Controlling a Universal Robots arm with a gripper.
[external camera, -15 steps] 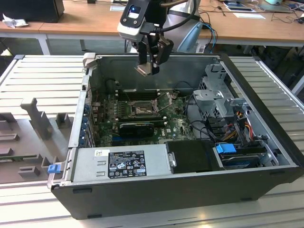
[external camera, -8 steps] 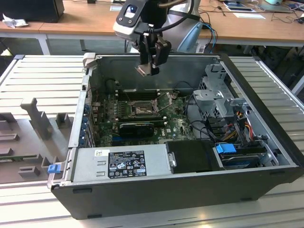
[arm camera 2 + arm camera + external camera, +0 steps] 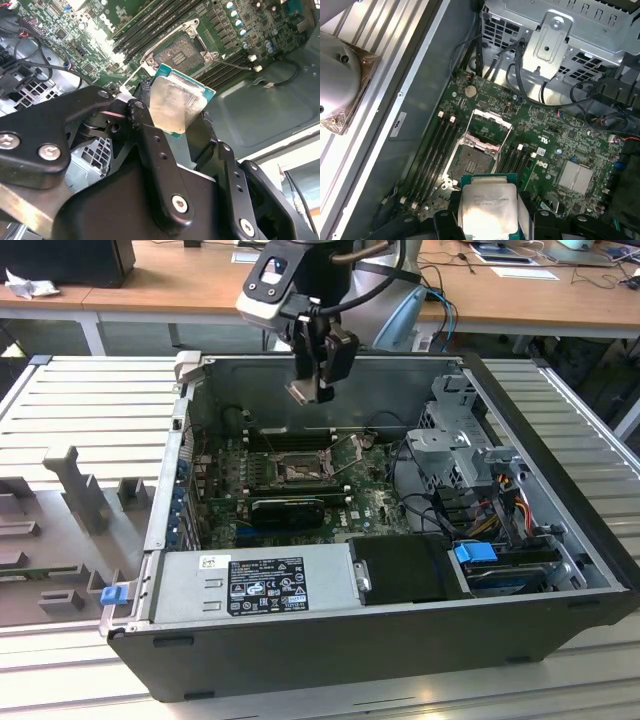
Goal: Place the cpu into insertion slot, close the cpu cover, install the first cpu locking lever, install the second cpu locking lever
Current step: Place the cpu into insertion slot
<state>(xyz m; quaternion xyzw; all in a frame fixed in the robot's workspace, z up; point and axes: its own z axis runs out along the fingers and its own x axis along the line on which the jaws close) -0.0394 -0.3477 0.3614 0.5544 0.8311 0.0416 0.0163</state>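
My gripper (image 3: 318, 380) hangs above the open computer case, shut on the cpu (image 3: 303, 392), a flat square chip with a pale silver top. In both wrist views the cpu (image 3: 177, 100) (image 3: 487, 205) sits between the black fingers (image 3: 145, 115), held by two opposite edges. Below it, on the green motherboard, the insertion slot (image 3: 471, 161) (image 3: 182, 47) (image 3: 297, 472) lies open with its dark centre bare. The cpu cover (image 3: 490, 126) is swung up and back from the slot. The chip is well above the slot, not touching the board.
Long black memory slots (image 3: 437, 150) flank the socket on both sides. A black expansion card (image 3: 288, 508) lies in front of it. A metal drive cage (image 3: 455, 440) and cables fill the exterior view's right side; a power supply (image 3: 260, 580) runs along the front.
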